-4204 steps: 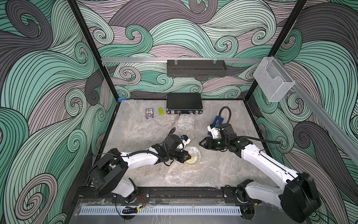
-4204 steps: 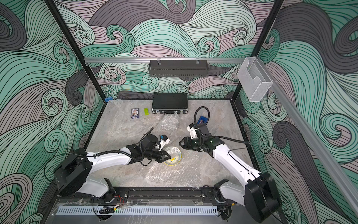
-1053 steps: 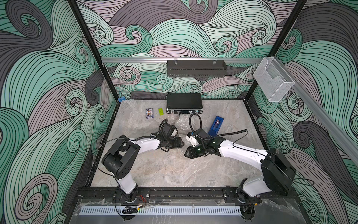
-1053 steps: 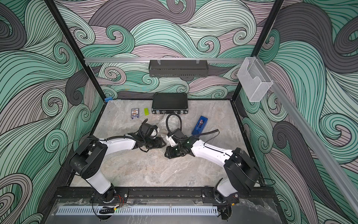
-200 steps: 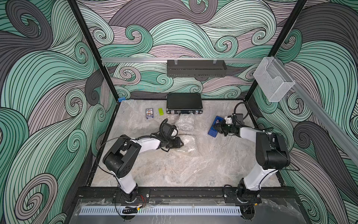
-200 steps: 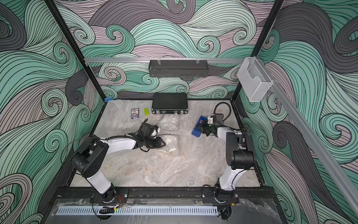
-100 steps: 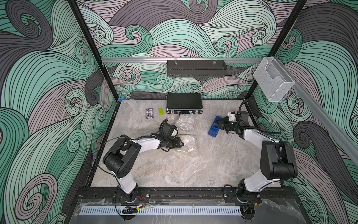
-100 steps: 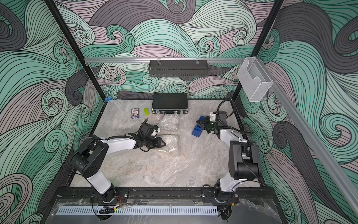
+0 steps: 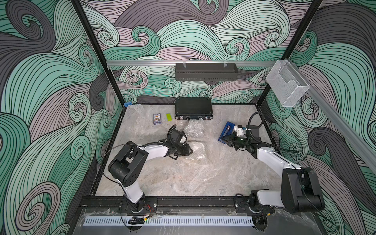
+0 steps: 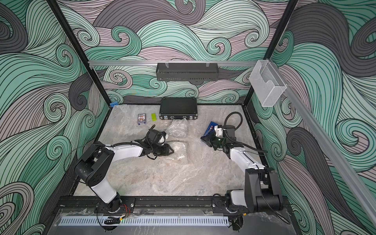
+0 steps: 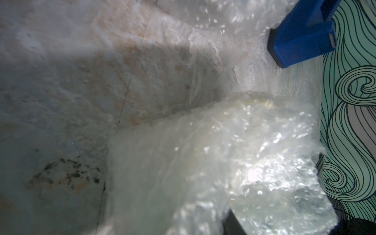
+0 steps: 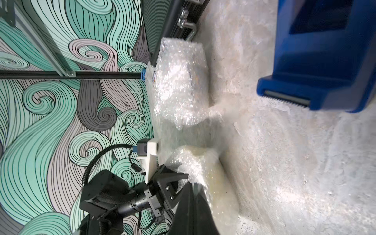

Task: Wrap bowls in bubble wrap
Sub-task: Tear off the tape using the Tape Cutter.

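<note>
Two bundles of bubble wrap lie on the marble table. My left gripper [image 9: 190, 151] is shut on the nearer bundle [image 9: 199, 151], mid-table. In the left wrist view that bundle [image 11: 234, 162] fills the lower right of the frame, a faint yellow tint showing through, and one black finger [image 11: 233, 224] pokes out beneath it. The right wrist view shows the left gripper [image 12: 182, 183] clamped on its edge. The second bundle [image 9: 195, 130] rests in front of the black case. The bowls themselves are hidden inside the wrap. My right gripper [image 9: 223, 140] is shut and empty, its fingers [image 12: 194, 189] pressed together.
A blue tape dispenser [image 9: 226, 130] lies right beside the right gripper's tip. A black case [image 9: 193, 108] stands against the back wall, with a card box [image 9: 156, 119] and a green block [image 9: 168, 117] to its left. Cage posts and walls close in the sides.
The right arm has unfolded, its gripper sliding to the near end of the blue dispenser and closing fully. The left arm and its bundle have stayed put in the last moments.
</note>
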`<state>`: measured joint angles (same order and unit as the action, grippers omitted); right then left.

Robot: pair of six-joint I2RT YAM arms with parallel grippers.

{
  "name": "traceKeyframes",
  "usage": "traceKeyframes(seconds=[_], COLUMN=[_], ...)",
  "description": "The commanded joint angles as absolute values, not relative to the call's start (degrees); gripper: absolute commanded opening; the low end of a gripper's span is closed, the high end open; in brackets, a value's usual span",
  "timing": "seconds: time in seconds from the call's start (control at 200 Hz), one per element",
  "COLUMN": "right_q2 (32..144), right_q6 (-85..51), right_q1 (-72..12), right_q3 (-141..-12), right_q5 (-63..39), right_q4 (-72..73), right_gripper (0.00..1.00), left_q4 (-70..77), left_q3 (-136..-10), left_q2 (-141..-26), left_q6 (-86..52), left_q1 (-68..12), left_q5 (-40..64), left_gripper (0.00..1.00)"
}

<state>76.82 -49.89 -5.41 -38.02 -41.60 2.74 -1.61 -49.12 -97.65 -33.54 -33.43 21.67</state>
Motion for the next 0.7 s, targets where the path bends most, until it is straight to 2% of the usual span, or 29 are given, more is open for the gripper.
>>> traceKeyframes(seconds=[0.0, 0.38, 0.695], right_q2=[78.0, 89.4, 88.2], right_q6=[-45.9, -40.6, -39.1], right_q1=[-5.9, -6.8, -6.5], right_q3=[-36.3, -33.5, -31.3], right_q5=[-40.0, -31.2, -24.2], right_q4=[0.0, -4.4, -8.6], right_gripper=[0.0, 0.0, 0.0], left_q4=[-2.2, -2.1, -2.0], left_q3=[-48.5, -48.5, -48.3], left_q2=[-97.8, -97.8, -97.7], left_q6=[-32.7, -32.6, -32.6], left_q1=[-33.1, -33.1, -33.1], left_q5=[22.1, 22.4, 22.7], left_gripper=[0.37, 0.37, 0.37])
